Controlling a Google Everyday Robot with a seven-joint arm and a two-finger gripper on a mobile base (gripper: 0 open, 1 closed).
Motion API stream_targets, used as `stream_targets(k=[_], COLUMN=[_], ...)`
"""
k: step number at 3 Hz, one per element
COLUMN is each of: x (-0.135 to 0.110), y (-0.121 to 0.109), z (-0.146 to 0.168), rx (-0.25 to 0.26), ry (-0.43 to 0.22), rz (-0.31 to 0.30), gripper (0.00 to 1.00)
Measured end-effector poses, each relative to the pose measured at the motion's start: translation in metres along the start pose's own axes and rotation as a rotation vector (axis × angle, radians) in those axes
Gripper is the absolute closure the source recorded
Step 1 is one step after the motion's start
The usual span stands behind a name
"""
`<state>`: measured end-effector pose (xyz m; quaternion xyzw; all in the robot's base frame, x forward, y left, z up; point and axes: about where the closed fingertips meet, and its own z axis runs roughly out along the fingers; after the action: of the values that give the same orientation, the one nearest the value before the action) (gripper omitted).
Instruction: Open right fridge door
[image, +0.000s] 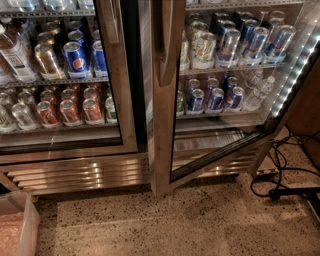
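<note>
In the camera view, the right fridge door stood partly open. Its handle side was near you, out from the fridge. Its other side was hinged by the white light strip on the right. The left door was shut in front of the Pepsi cans.

Your gripper was not in the picture, so I cannot tell how its jaws stood.

I think the opening step was partly done. Next you would need to find the handle edge again and swing the door wider to the right. Watch out for the black cords on the floor there.
</note>
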<state>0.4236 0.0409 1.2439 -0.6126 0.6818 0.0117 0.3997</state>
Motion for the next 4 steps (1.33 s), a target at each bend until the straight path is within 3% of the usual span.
stream_targets(k=[1, 4], x=[0.0, 0.0], y=[0.0, 0.0], z=[0.0, 0.0], rx=[0.0, 0.0], ry=[0.0, 0.0], rz=[0.0, 0.0], gripper=[1.0, 1.0])
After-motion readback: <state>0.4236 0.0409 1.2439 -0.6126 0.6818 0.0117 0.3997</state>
